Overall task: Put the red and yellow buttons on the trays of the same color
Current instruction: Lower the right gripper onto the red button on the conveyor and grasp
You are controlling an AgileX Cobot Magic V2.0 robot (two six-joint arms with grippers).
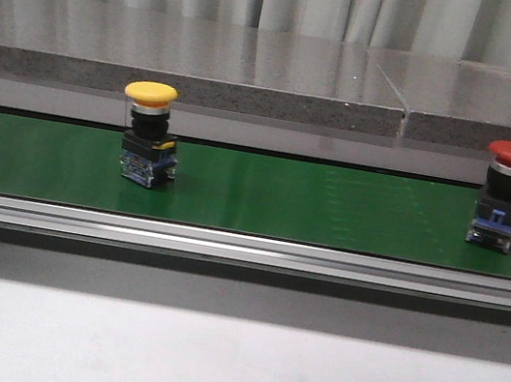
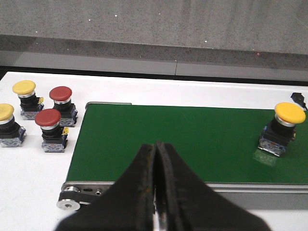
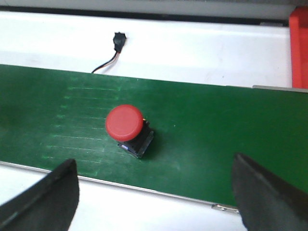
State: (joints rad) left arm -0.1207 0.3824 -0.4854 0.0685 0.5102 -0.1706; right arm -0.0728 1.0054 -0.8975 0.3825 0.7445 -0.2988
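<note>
Red button [image 3: 125,122] upright on the green belt [image 3: 202,125], centre-left of the right wrist frame, between and beyond the wide-open, empty right gripper [image 3: 156,192]; left gripper [image 2: 156,185] closed, empty; yellow button [image 2: 288,126] left of the red one.

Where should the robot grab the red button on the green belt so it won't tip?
Probably from above, pinching the dark blocky body under the red button's cap. It stands upright, the round cap looks slippery, and the right gripper already hangs open over it.
</note>
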